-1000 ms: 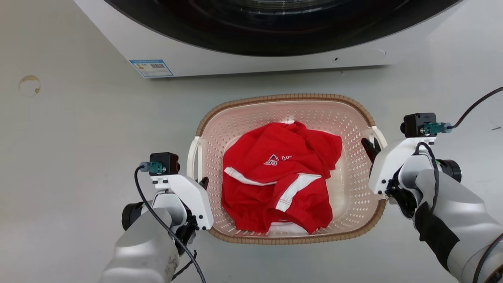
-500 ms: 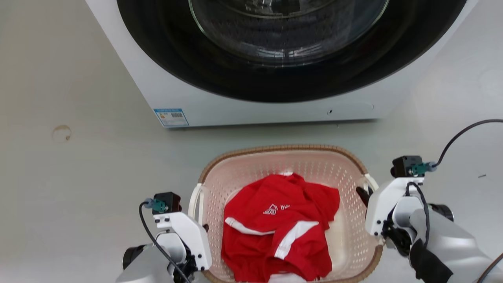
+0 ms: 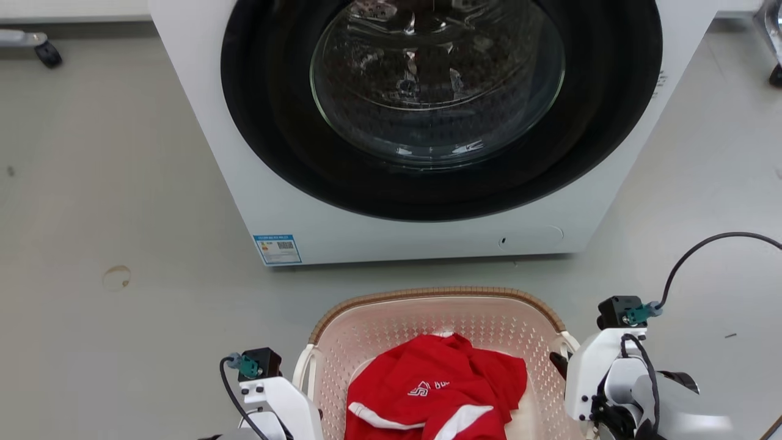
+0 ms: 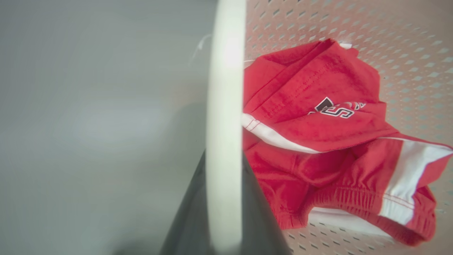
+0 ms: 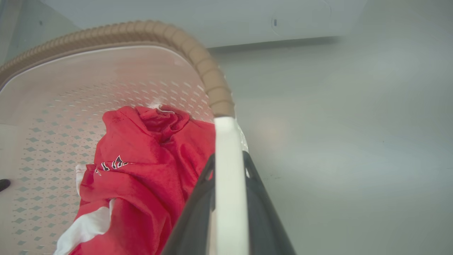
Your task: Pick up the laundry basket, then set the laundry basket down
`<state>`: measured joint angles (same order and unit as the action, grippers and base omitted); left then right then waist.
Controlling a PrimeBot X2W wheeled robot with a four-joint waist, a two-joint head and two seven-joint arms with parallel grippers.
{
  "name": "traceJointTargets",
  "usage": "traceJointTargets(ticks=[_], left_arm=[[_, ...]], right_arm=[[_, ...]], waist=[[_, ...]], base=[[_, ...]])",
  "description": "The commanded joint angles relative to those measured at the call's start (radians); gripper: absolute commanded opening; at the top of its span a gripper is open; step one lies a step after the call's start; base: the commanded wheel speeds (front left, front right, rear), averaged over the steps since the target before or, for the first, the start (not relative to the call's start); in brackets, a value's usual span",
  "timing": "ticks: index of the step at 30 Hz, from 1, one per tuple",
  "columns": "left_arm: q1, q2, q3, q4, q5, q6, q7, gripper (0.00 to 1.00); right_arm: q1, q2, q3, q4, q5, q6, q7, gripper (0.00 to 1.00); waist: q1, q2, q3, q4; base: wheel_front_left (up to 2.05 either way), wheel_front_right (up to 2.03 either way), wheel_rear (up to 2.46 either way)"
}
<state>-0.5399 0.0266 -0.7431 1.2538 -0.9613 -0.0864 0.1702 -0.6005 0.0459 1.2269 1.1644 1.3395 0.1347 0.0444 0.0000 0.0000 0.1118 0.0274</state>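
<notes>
The washer [image 3: 391,238] is standing just beyond the laundry basket [image 3: 427,292], blocking the way forward. Bare floor [image 3: 122,201] is stretching out on both sides of the basket. Red clothing [image 3: 427,366] is covering much of its bottom.

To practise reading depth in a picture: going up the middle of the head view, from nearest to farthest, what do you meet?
The red garment → the laundry basket, at its far rim → a strip of floor → the washer.

One washer [image 3: 275,208] here, one label [image 3: 277,249] on it. In front of the washer, one laundry basket [image 3: 437,294] — one red garment [image 3: 427,391] inside, two white handles [image 3: 302,370]. Two hands — left hand [image 4: 223,216], right hand [image 5: 228,202] — one per handle.
</notes>
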Motion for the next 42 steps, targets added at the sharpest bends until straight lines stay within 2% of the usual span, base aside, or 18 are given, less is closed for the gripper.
traceJointTargets(ticks=[1, 7, 42], left_arm=[[0.024, 0.135, 0.024, 0.037, -0.005, 0.046, 0.015, 0.0], [0.04, 0.138, 0.02, 0.037, -0.009, 0.047, 0.031, 0.0], [0.034, 0.14, -0.001, 0.037, -0.014, 0.055, 0.048, 0.0]], right_arm=[[0.014, -0.096, 0.008, 0.051, 0.004, -0.004, -0.003, 0.0], [0.03, -0.096, 0.018, 0.053, 0.013, -0.004, 0.003, 0.0], [0.026, -0.096, 0.044, 0.06, 0.018, -0.004, 0.0, 0.0]], waist=[[0.0, 0.0, -0.051, 0.01], [0.0, 0.0, -0.088, 0.015], [0.0, 0.0, -0.086, 0.007]], base=[[0.0, 0.0, 0.0], [0.0, 0.0, 0.0], [0.0, 0.0, 0.0]])
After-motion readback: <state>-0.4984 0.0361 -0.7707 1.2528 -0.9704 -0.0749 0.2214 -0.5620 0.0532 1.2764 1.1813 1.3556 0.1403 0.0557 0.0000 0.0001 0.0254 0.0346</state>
